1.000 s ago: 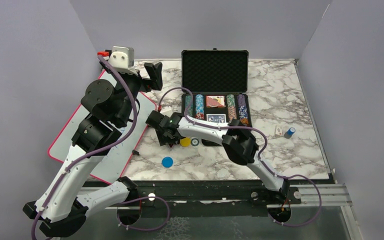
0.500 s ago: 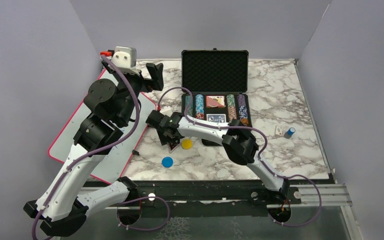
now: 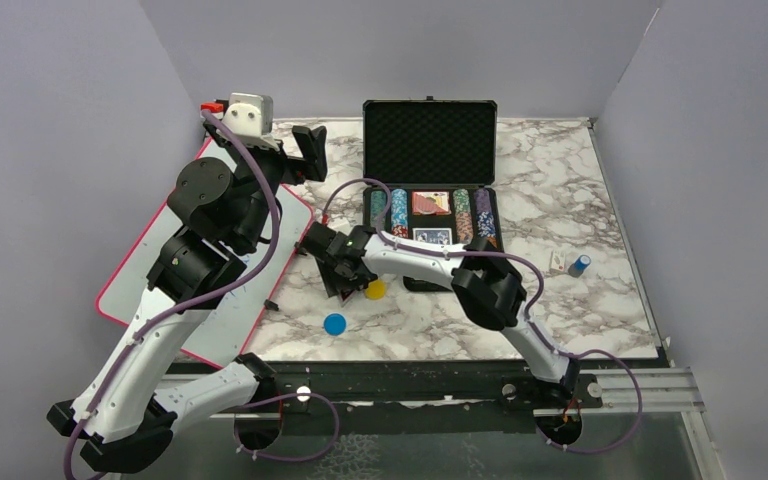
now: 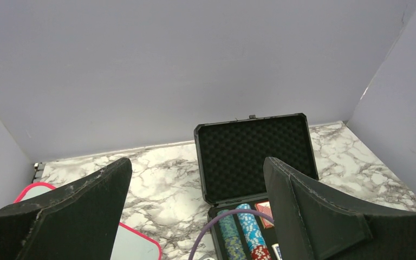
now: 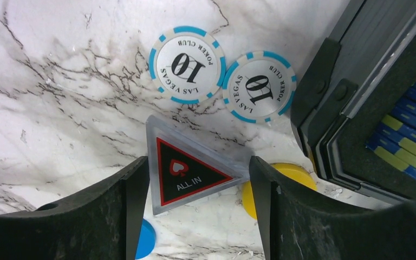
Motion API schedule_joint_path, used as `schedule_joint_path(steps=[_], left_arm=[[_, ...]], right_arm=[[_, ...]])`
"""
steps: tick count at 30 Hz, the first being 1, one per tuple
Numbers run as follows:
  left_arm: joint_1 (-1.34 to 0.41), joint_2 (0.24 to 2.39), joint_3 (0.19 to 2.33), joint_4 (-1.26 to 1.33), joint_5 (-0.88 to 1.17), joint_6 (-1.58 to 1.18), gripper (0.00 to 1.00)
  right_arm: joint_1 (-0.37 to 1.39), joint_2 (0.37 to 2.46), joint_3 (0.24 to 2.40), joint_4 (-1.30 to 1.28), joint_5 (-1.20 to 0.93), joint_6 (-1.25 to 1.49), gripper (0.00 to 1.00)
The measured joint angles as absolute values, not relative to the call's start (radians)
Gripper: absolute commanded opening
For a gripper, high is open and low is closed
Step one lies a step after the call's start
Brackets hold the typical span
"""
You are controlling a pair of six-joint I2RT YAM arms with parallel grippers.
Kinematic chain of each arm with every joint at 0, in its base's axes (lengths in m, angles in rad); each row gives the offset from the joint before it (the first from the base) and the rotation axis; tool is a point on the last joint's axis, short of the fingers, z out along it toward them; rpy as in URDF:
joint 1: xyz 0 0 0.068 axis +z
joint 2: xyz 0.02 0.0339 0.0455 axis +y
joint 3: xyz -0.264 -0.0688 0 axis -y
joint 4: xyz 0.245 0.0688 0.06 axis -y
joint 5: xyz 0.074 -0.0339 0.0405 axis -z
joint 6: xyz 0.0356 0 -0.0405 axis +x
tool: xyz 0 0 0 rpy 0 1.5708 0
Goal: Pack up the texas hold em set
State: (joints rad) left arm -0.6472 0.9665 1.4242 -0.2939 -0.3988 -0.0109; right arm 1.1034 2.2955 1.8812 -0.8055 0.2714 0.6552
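Observation:
The black case (image 3: 430,140) stands open at the back, with chip rows (image 3: 397,210) and card decks in its base. My right gripper (image 5: 195,162) hangs low just left of the case front (image 5: 352,103), shut on a clear triangular "ALL IN" marker (image 5: 187,173); both fingers touch its edges. Two blue-and-white 10 chips (image 5: 187,64) lie on the marble beyond it. A yellow disc (image 5: 290,173) and a blue disc (image 5: 145,238) lie beside the fingers. My left gripper (image 4: 197,173) is held high above the back left, open and empty.
A red-edged whiteboard (image 3: 210,300) lies at the left under the left arm. A small blue-capped cylinder (image 3: 580,265) and a small white piece (image 3: 557,262) sit at the right. The blue disc (image 3: 334,323) lies near the front edge. Purple cable loops over the case.
The right gripper has closed round the triangular marker and shifted slightly. The chip beside the yellow disc is now hidden under the arm. The left arm has held still.

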Motion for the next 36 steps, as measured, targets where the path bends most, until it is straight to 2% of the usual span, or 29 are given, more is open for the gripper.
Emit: schedule_joint_path(steps=[5, 16, 22, 36], left_arm=[[-0.647, 0.966, 1.423, -0.294, -0.399, -0.011, 0.94], [-0.647, 0.966, 1.413, -0.294, -0.402, -0.011, 0.94], [-0.647, 0.966, 1.411, -0.294, -0.402, -0.011, 0.94], [-0.647, 0.966, 1.411, -0.294, -0.402, -0.012, 0.94]], right_arm=[[1.103, 2.274, 1.848, -0.802, 0.228, 0.635, 0.59], [1.122, 2.15, 1.653, -0.795, 0.14, 0.593, 0.57], [1.127, 2.103, 1.58, -0.799, 0.132, 0.602, 0.68], [1.131, 2.062, 1.518, -0.775, 0.088, 0.6, 0.76]])
